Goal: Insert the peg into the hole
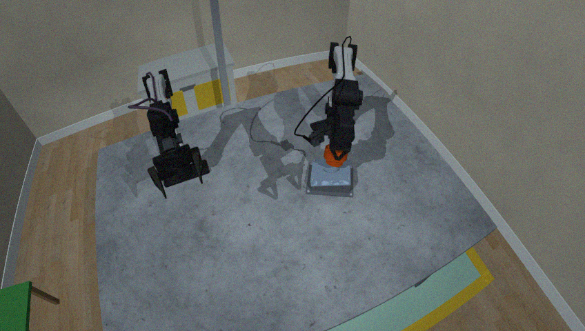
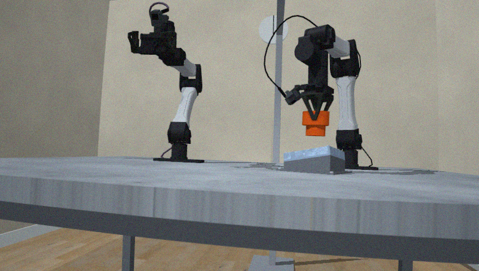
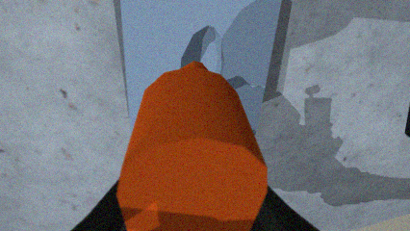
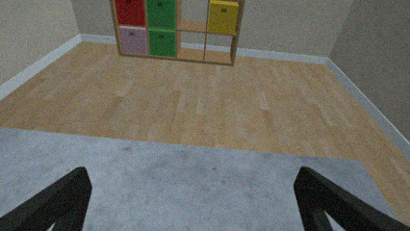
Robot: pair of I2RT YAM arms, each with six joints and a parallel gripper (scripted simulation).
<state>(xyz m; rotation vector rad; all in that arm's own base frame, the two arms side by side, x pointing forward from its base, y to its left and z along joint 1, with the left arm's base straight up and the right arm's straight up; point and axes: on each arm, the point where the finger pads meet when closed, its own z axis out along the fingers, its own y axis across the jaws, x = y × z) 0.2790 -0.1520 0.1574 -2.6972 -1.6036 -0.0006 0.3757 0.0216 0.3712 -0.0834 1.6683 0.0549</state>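
An orange stepped peg [image 1: 334, 163] [image 2: 315, 130] [image 3: 192, 115], wide above and narrower below, hangs upright from my left gripper [image 1: 338, 154] [image 2: 317, 116] [image 3: 190, 172], which is shut on its wide part. The plate [image 1: 330, 176] [image 2: 304, 153] [image 3: 154, 29] is a pale blue top on a grey block; its top looks sloped. The exterior view shows an open gap between the peg's lower end and the plate. Shadows and the peg cover much of the plate in the left wrist view, so I cannot clearly make out the hole. My right gripper [image 1: 183, 189] [image 2: 133, 42] [image 4: 196, 176] is open and empty, raised away from the plate.
The plate's block stands on the grey table [image 1: 246, 254] [image 2: 100, 171], in front of the left arm's base. A thin grey post [image 1: 219, 49] [image 2: 277, 100] rises behind the table. A cabinet [image 1: 184, 65] stands behind it, and shelves with coloured boxes [image 4: 162, 43] stand across the room.
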